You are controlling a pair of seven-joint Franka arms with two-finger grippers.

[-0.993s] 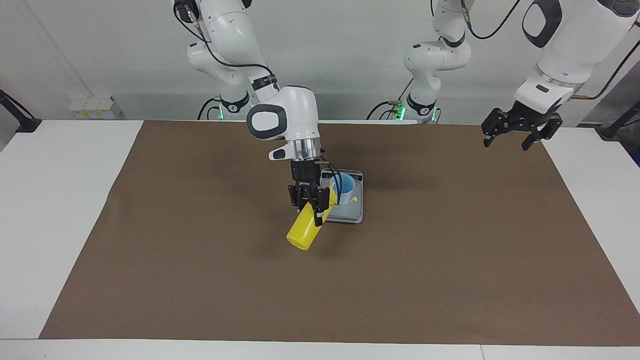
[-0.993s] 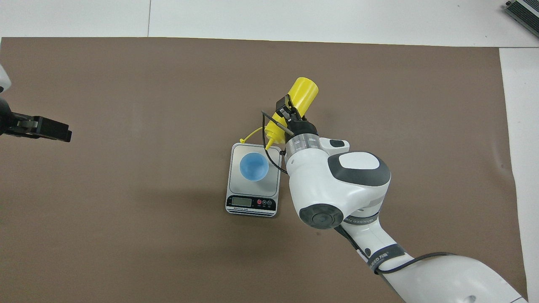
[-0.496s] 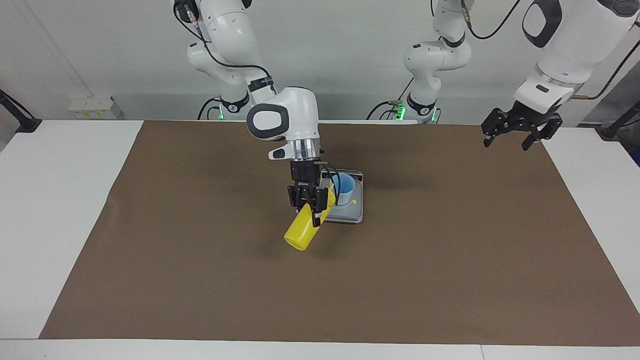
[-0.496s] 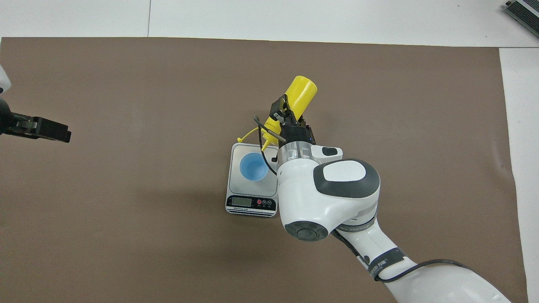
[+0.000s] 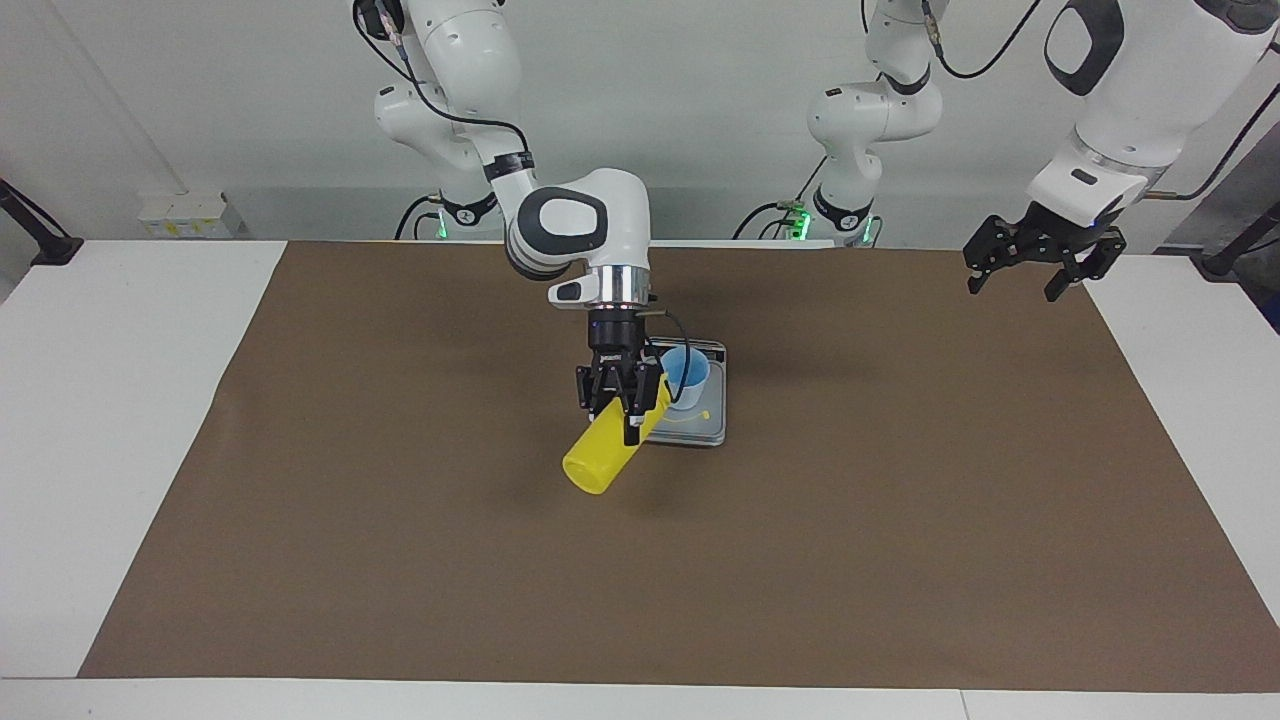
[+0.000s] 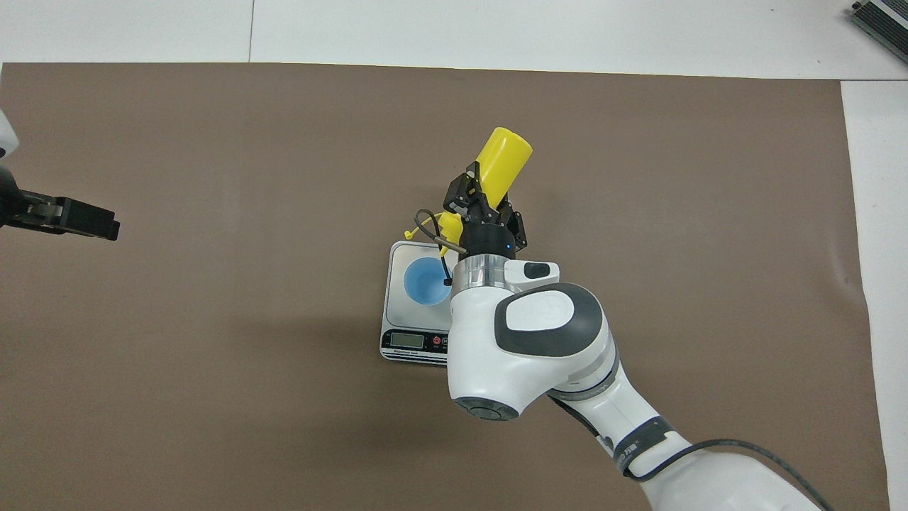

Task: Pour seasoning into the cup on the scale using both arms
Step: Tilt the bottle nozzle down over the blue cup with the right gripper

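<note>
Right hand clamps tilted seasoning (left hand spread, empty).

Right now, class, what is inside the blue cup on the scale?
The overhead view shows only the blue inside of the cup, which stands on the scale. No seasoning is visible in it. The right gripper, holding the tilted seasoning bottle, hides the cup's near edge.

A yellow bottle is held tilted, nozzle toward a blue cup standing on a grey scale.
</note>
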